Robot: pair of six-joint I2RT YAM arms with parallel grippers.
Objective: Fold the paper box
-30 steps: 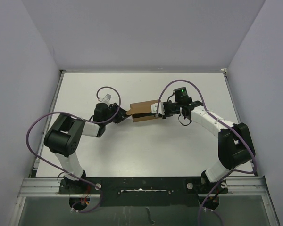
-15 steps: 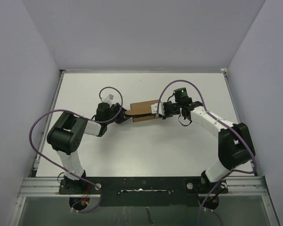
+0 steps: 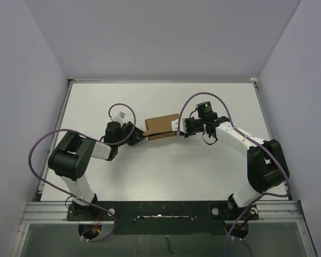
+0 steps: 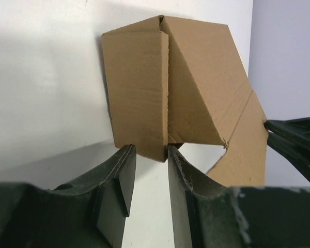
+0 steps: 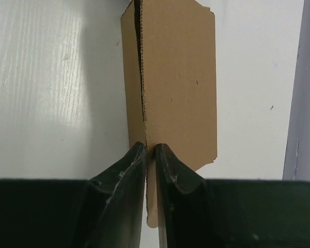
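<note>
The paper box [image 3: 161, 126] is a brown cardboard piece, partly folded, lying mid-table between my two arms. My right gripper [image 3: 176, 127] is shut on its right end. In the right wrist view a thin cardboard panel of the box [image 5: 178, 77] runs between the fingers of that gripper [image 5: 151, 147]. My left gripper [image 3: 140, 137] sits just off the box's left end. In the left wrist view this gripper [image 4: 151, 150] stands slightly open, with white table showing in the gap. Its tips are at the near edge of a folded flap of the box [image 4: 137, 93].
The white table [image 3: 166, 171] is walled on the far side, left and right. Purple cables [image 3: 43, 150] loop from both arms. The right gripper's black body [image 4: 294, 142] shows at the right edge of the left wrist view, close behind the cardboard.
My left gripper has opened a little and drawn back toward the lower left, off the box's left end. The right gripper has kept its hold, and the box has shifted slightly.
</note>
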